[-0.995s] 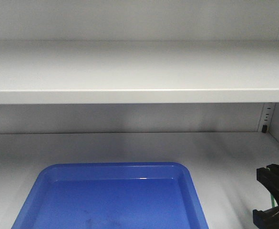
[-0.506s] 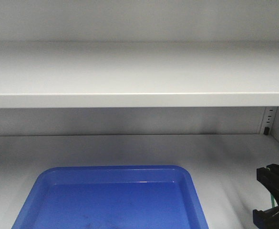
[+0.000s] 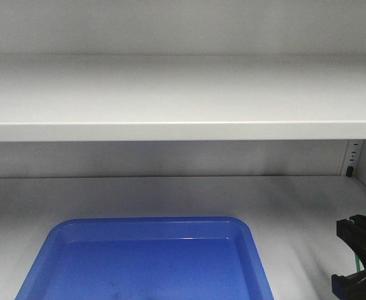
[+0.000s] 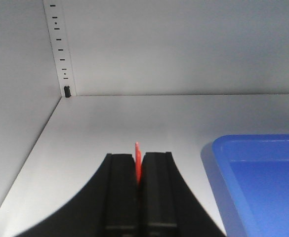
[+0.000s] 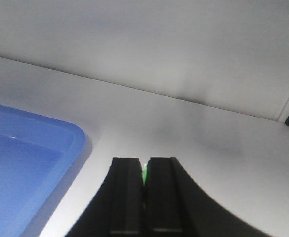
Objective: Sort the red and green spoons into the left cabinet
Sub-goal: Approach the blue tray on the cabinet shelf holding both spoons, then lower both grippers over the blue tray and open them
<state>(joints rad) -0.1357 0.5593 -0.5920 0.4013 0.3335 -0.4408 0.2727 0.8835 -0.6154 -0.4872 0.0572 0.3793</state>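
One red spoon (image 4: 138,150) inside left gripper (image 4: 139,158)

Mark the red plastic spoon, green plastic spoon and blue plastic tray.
red plastic spoon (image 4: 137,154): left wrist view, exposed tip
green plastic spoon (image 5: 144,175): right wrist view, visible sliver
blue plastic tray (image 3: 151,220): front view, far rim

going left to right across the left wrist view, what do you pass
slotted side rail -> left hand clamped on the red spoon -> blue tray
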